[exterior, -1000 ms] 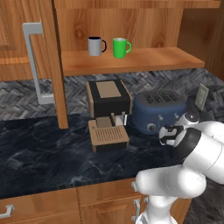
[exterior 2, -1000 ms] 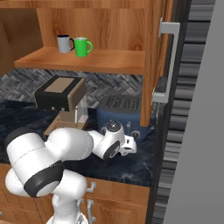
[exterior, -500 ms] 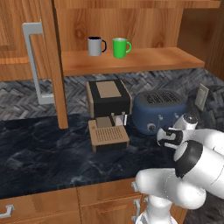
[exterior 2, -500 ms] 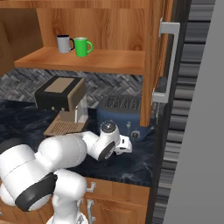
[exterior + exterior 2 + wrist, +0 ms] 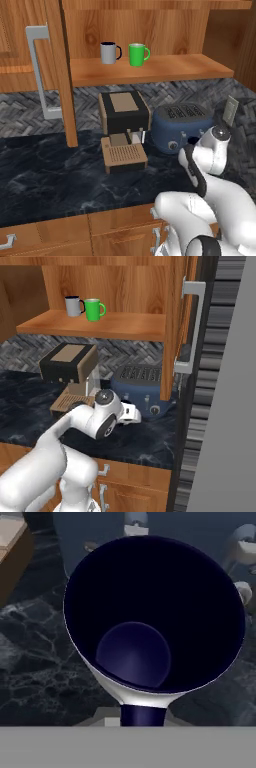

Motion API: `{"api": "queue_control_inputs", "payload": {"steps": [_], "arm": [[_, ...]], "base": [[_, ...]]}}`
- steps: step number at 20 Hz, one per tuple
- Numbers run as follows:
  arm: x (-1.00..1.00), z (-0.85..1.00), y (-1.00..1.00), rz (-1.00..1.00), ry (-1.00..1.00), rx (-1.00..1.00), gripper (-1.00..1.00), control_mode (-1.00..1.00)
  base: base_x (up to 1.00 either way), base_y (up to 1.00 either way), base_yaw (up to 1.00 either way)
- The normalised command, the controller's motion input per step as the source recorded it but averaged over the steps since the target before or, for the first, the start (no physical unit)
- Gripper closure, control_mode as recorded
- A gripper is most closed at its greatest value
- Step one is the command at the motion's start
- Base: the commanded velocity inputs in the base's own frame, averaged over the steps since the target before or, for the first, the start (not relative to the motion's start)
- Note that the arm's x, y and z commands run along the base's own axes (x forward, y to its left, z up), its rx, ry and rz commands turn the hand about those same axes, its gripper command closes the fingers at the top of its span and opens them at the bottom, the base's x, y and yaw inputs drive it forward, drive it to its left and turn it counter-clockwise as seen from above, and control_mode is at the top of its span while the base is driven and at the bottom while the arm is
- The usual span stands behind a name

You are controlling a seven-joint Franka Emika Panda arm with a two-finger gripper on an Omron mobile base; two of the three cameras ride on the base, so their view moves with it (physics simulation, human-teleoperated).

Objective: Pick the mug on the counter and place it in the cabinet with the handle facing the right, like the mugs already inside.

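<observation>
From the left base view, the counter [image 5: 55, 180] is a dark marble-like top with pale veins, above wooden drawers. On it stand a boxy black and tan coffee machine [image 5: 123, 130] and a rounded blue toaster [image 5: 182, 125]. Above, the cabinet [image 5: 165, 67] of warm brown wood has a plank shelf, and its open door carries a long grey bar handle [image 5: 40, 70]. On the shelf a grey mug with black handle [image 5: 109, 52] stands just beside a bright green mug [image 5: 137, 54]; both handles point to the right. The white arm bends low in front of the toaster.

From the right base view, the same two cups stand on the shelf, the grey one [image 5: 74, 305] and the green one [image 5: 93, 309]. The wrist reaches toward the toaster [image 5: 142, 388], over the counter [image 5: 145, 441].

In the hand view, the mug [image 5: 155, 617] is seen from above: a round grey body with a deep navy inside and a smooth circular bottom. Its navy handle points toward the camera, at the lower edge. The gripper is closed on the mug at this handle side, though the fingertips themselves are hidden behind it. The veined counter [image 5: 35, 662] lies beneath.
</observation>
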Motion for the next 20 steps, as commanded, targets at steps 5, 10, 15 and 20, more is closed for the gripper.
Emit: {"api": "queue_control_inputs", "payload": {"steps": [5,10,15,20], "arm": [[-0.53,0.68,0.29,0.0,-0.16,-0.09,1.0,-1.0],[-0.59,0.62,0.28,0.0,-0.16,-0.06,1.0,-1.0],[-0.58,0.81,0.19,0.0,-0.16,-0.04,1.0,-1.0],[-0.55,0.71,0.2,0.0,-0.15,-0.02,1.0,-1.0]], "base": [[0.0,0.0,0.0],[0.0,0.0,0.0],[0.0,0.0,0.0],[0.0,0.0,0.0]]}}
